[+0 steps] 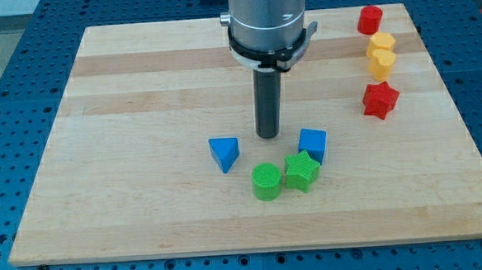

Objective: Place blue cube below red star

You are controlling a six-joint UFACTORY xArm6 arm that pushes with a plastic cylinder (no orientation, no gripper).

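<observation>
The blue cube (313, 143) sits near the board's middle, touching the green star (301, 171) just below it. The red star (380, 100) lies at the view's right, up and to the right of the blue cube. My tip (268, 134) rests on the board just to the left of the blue cube, a small gap between them, and to the right of the blue triangular block (224, 153).
A green cylinder (267, 182) stands just off the green star's left side. At the view's top right, a red cylinder (370, 19) and two yellow blocks (380, 53) stand in a column above the red star. The wooden board (139, 91) ends at the blue pegboard.
</observation>
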